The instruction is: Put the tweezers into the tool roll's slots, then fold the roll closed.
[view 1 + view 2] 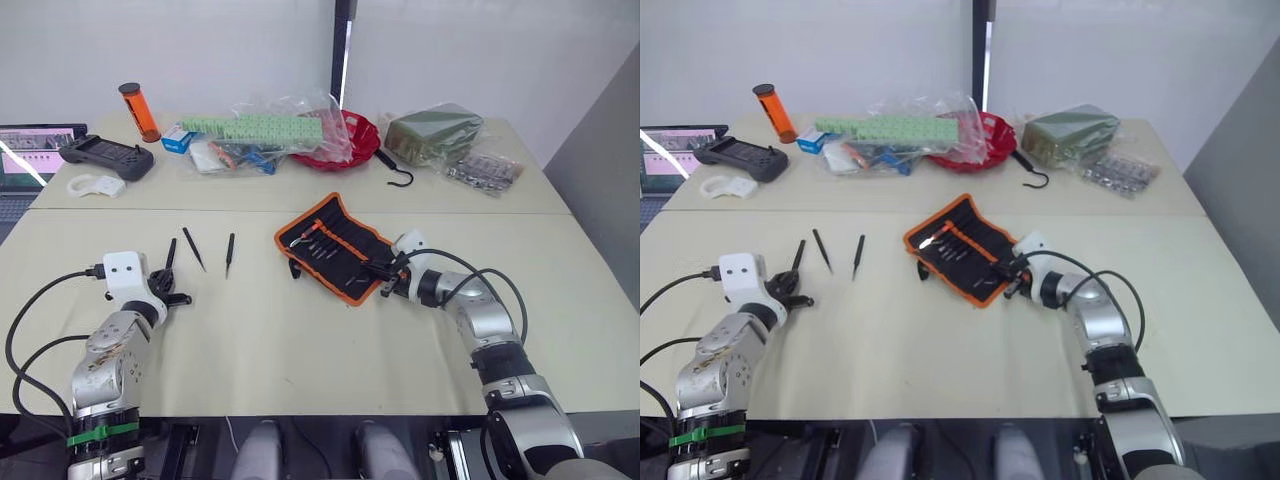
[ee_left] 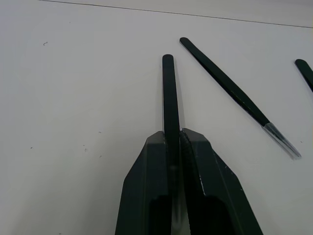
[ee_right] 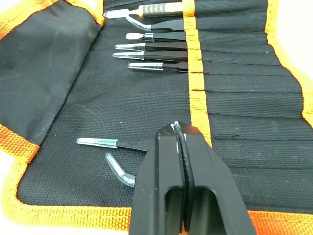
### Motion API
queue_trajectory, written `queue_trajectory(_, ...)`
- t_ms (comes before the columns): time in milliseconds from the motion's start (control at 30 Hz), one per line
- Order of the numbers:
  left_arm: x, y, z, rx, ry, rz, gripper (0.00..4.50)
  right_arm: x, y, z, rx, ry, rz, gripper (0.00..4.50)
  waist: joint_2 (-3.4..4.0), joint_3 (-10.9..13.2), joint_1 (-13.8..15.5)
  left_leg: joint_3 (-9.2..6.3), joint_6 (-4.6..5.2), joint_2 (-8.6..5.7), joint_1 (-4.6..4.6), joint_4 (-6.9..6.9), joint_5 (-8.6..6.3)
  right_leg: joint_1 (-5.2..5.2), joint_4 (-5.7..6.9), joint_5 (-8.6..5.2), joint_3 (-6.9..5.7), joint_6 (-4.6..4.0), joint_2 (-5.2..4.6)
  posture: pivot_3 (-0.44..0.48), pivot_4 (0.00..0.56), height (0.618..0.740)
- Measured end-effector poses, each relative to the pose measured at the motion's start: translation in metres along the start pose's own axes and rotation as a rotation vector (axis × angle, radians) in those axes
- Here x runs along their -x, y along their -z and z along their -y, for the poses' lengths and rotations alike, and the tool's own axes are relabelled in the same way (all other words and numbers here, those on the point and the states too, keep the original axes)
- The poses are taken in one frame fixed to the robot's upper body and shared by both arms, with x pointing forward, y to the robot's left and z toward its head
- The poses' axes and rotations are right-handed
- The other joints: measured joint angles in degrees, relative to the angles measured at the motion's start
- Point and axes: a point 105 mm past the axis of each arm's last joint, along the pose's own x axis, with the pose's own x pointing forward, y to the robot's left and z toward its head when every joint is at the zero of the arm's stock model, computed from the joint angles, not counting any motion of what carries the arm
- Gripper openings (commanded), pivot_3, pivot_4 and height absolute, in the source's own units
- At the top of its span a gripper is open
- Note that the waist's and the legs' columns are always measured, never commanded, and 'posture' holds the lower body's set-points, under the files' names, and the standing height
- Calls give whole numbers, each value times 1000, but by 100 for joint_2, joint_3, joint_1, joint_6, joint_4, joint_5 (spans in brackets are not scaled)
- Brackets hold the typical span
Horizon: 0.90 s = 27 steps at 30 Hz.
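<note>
My left gripper (image 2: 172,142) jaws clamped on 1 tweezer (image 2: 169,93); carry to tool roll (image 1: 340,245), align with free slot (image 3: 244,105). Right gripper (image 3: 182,142) jaws together on roll: steady fabric.

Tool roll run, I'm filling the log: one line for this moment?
left gripper: shut on tweezers | right gripper: shut, over tool roll | loose tweezers on table: two

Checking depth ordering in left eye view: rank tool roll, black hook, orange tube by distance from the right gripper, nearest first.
1. tool roll: right gripper sits at its near edge, mid-table.
2. black hook: beyond the roll, by the red bowl.
3. orange tube: far left corner of the table.
</note>
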Motion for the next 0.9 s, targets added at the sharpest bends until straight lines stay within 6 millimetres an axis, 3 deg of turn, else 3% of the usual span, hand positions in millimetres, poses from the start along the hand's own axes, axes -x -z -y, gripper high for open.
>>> queue_trajectory(167,7,-15,-6,-2,11,57,34,2,-14,7,14,14,34,0,0,0,-2,0,-1,1,-48,6,1,-54,11,2,2,-1,1,0,150,740)
queue_trajectory(400,12,-47,13,-25,119,129,34,-1,-12,10,-3,24,33,0,0,0,-2,1,-1,1,-58,3,1,-65,10,2,2,0,0,0,150,740)
queue_trajectory(667,24,-108,89,-76,498,179,34,-3,-4,11,7,37,14,0,-1,1,-18,1,0,0,-58,3,1,-66,13,3,2,2,2,0,150,740)
queue_trajectory(900,22,-134,156,-179,670,101,34,-3,-2,10,16,46,25,0,-1,1,-20,0,0,-1,-59,6,1,-63,13,3,2,5,4,0,150,740)
